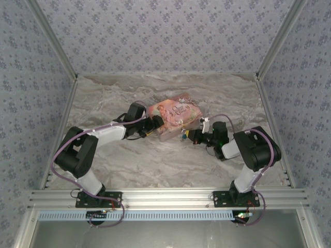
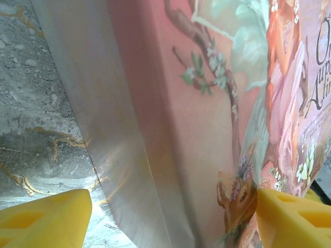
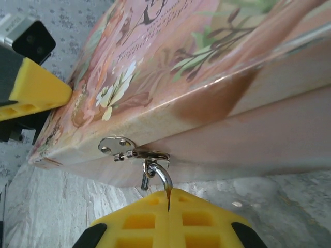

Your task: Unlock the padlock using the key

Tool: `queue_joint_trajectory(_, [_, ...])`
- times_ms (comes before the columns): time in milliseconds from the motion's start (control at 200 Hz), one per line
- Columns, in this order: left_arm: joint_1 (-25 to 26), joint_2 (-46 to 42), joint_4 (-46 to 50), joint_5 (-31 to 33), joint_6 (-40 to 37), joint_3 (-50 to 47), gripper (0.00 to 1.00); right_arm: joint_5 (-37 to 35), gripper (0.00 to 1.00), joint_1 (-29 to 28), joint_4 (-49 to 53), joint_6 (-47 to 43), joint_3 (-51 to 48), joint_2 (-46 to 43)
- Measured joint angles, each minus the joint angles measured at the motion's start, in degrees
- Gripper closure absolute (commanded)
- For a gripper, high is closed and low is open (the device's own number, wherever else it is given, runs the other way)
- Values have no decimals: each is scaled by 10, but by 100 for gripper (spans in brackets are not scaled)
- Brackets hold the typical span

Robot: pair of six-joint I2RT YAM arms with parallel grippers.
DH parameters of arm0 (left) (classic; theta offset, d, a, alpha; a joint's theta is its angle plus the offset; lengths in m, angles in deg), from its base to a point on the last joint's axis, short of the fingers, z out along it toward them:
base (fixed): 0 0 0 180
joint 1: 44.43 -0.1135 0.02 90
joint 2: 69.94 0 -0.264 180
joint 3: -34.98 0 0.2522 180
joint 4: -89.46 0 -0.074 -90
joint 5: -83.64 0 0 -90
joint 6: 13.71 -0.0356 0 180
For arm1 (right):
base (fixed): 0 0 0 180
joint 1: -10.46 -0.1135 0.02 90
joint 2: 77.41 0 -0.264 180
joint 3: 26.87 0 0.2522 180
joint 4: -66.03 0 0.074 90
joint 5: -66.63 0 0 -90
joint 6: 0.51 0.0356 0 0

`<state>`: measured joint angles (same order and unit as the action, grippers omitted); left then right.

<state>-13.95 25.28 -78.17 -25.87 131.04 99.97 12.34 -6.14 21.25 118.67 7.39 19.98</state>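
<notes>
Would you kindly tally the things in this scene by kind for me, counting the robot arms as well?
Robot arms, left and right: 2
Pink box: 1
Padlock: 1
Metal latch on the box: 1
Total: 5

Grey-beige marbled tabletop (image 1: 155, 165); blue-grey floral wallpaper walls (image 1: 170, 36) on three sides; aluminium rail (image 1: 165, 197) along near edge.
</notes>
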Motion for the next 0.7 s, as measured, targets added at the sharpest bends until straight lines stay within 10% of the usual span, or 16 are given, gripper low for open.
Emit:
queue_joint_trajectory(340, [-1,0,0,0,0,0,18,-14,100,7,3,17,3,-38])
queue_joint_trajectory(545, [-1,0,0,0,0,-1,18,8,59,9,28,-10,5,-35])
queue_joint_trajectory(705, [-1,0,0,0,0,-1,17,52,51,10,30,-23,27,5])
